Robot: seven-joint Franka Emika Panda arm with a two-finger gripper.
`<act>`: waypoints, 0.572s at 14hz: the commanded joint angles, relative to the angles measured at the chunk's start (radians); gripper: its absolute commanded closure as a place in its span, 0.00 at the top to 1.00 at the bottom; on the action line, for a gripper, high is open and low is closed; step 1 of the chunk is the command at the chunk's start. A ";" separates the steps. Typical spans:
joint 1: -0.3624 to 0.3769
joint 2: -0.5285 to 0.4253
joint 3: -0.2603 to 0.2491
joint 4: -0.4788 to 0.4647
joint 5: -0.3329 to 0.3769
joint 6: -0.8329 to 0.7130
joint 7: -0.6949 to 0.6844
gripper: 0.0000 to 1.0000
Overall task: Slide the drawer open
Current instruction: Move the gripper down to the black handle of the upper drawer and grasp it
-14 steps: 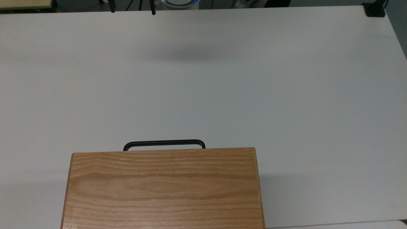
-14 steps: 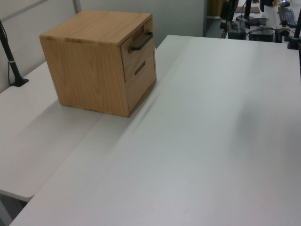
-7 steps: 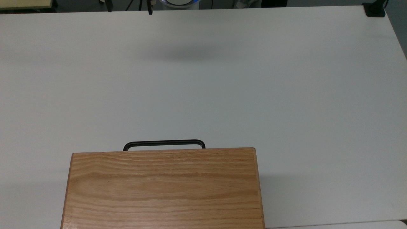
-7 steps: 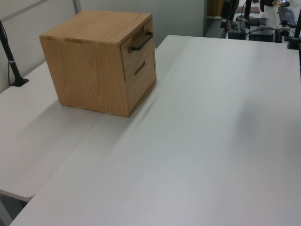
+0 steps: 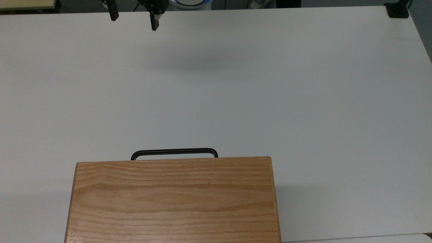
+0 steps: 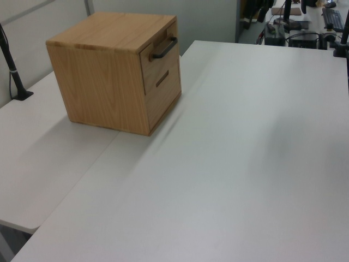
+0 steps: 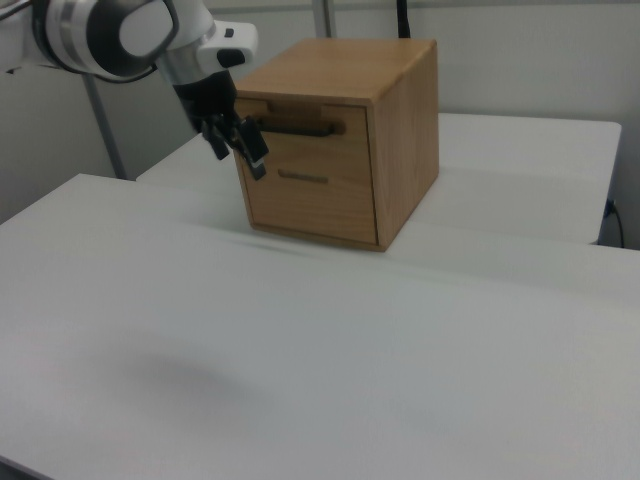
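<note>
Approaching is the step I am on: my gripper (image 5: 133, 17) hangs above the far edge of the table (image 5: 303, 84) in the top view, well apart from the drawer (image 7: 305, 130), and nothing has been touched. The fingers (image 5: 154, 21) stand spread wide, released, with empty air between them.

The drawer sits shut in the upper front of the oak casing (image 5: 173, 199), its panel flush with the front face. Its black bar handle (image 5: 174, 152) juts out toward the arm, lying level across the panel. The casing stands at the near edge of the table in the top view, and toward the back left in the left view.

I judge that the next move calls for bringing the gripper down and across to the handle, turning it so the fingers straddle the bar from above and below, closing on it, then pulling straight out along the drawer's slide. A skewed pull could drag the whole casing, since nothing I can see holds it down.

The table is plain white and bare apart from the casing, with a seam to a second white top (image 6: 38, 164) beside it. Behind are grey partition walls (image 7: 530, 60) and, in the left view, cluttered desks (image 6: 305, 33).
</note>
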 commanded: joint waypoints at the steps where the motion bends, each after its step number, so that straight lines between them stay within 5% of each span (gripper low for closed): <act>1: 0.010 0.034 0.004 -0.010 0.020 0.112 0.279 1.00; 5: 0.021 0.147 0.002 0.039 0.312 0.375 0.499 0.91; 8: 0.053 0.285 0.002 0.087 0.368 0.617 0.673 0.84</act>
